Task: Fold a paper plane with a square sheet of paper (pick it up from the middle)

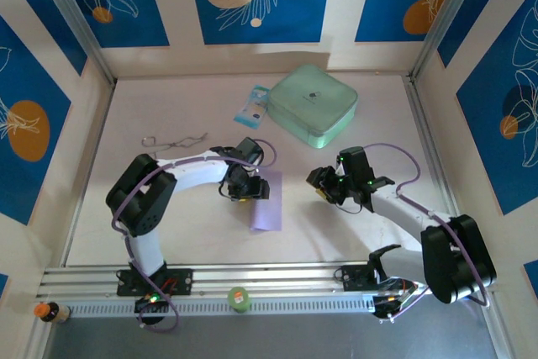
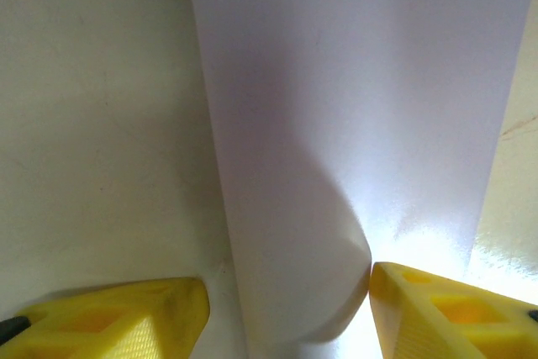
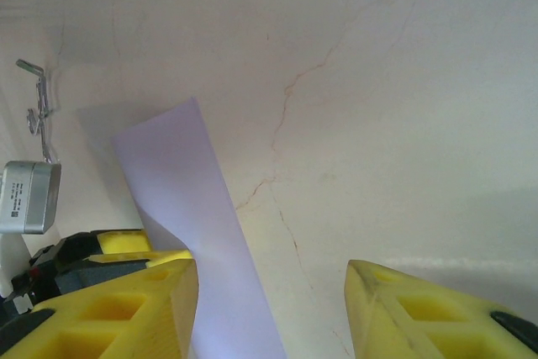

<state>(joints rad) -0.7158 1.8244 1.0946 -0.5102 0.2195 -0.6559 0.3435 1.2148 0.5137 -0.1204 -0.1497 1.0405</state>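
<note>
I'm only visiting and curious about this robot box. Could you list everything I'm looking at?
sheet of paper: one, pale lavender, narrow strip at table centre
case: one, mint green, far side of table
packet: one, blue and white, left of the case
wire piece: one, grey metal, far left
small bottle: one, orange cap, near left corner
round object: one, green, on near rail
left gripper: one, yellow fingers, open, astride the paper's left edge
right gripper: one, yellow fingers, open, beside paper

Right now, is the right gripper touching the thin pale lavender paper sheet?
Apart. The top external view shows bare table between the right gripper and the sheet.
</note>
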